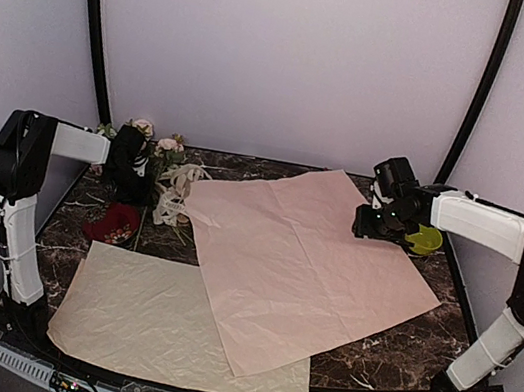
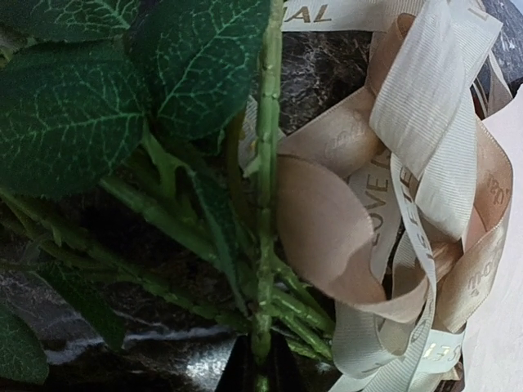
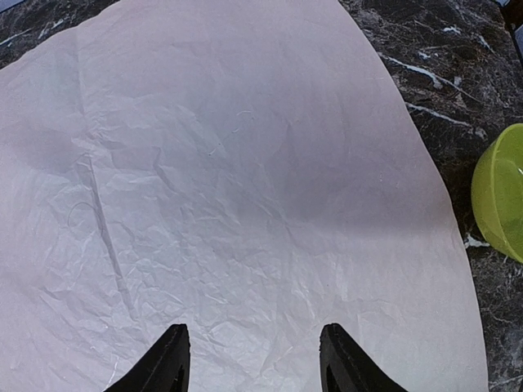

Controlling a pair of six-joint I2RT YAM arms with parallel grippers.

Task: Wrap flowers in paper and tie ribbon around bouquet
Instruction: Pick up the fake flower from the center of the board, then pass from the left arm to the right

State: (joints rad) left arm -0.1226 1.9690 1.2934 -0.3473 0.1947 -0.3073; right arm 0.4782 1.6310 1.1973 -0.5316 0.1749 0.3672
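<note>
The flowers (image 1: 164, 146) lie at the back left, pink and cream heads towards the wall. In the left wrist view their green stems (image 2: 265, 163) and leaves fill the left half of the frame. My left gripper (image 1: 131, 188) (image 2: 261, 371) is shut on one thin stem at the bottom of the bunch. The tan ribbon (image 2: 327, 229) curls right beside the stems, tangled with a paler cream-white ribbon (image 2: 425, 106). The pink paper (image 1: 311, 266) (image 3: 245, 180) lies flat mid-table. My right gripper (image 1: 379, 222) (image 3: 253, 359) hovers open above its far right part, with nothing between its fingers.
A cream-beige sheet (image 1: 149, 318) lies at the front left, partly under the pink paper. A yellow-green bowl (image 1: 425, 240) (image 3: 500, 192) sits just right of the right gripper. A dark red object (image 1: 113, 223) rests near the left gripper on the marble table (image 1: 399, 342).
</note>
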